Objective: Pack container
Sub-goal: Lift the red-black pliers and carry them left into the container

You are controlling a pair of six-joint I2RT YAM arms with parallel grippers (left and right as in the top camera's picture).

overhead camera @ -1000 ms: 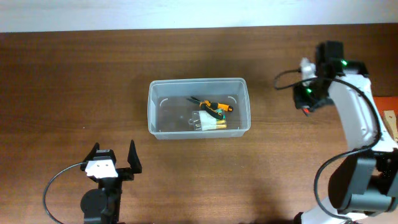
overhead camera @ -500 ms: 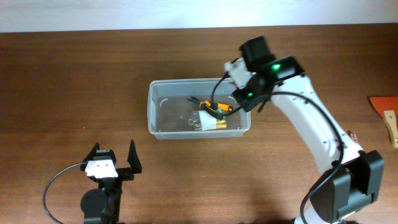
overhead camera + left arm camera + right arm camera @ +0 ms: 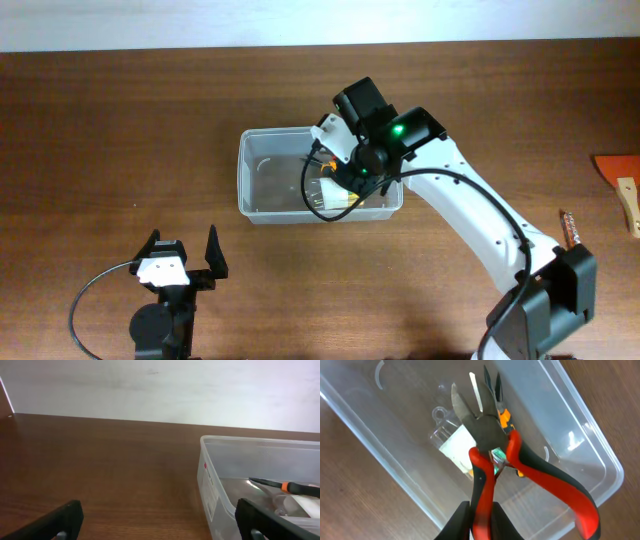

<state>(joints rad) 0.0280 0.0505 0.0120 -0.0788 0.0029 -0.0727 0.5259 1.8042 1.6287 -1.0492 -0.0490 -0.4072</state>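
The container [image 3: 250, 180] is a clear plastic bin at the table's middle; it also shows in the left wrist view [image 3: 215, 485] and the right wrist view [image 3: 600, 455]. Inside lie a black-and-orange tool [image 3: 502, 412] and a small clear packet [image 3: 452, 445]. My right gripper [image 3: 481, 520] is shut on one handle of red-handled pliers [image 3: 485, 435] and holds them over the bin's right half; in the overhead view the arm [image 3: 375, 145] covers them. My left gripper [image 3: 182, 262] is open and empty, near the front edge, left of the bin.
An orange item [image 3: 620, 175] with a wooden handle lies at the far right edge. A thin red-and-white item [image 3: 571, 228] lies on the table just left of it.
My right arm has swung from the far right, over the container's right rim, to above the bin's inside, carrying the pliers. The left arm has not moved.
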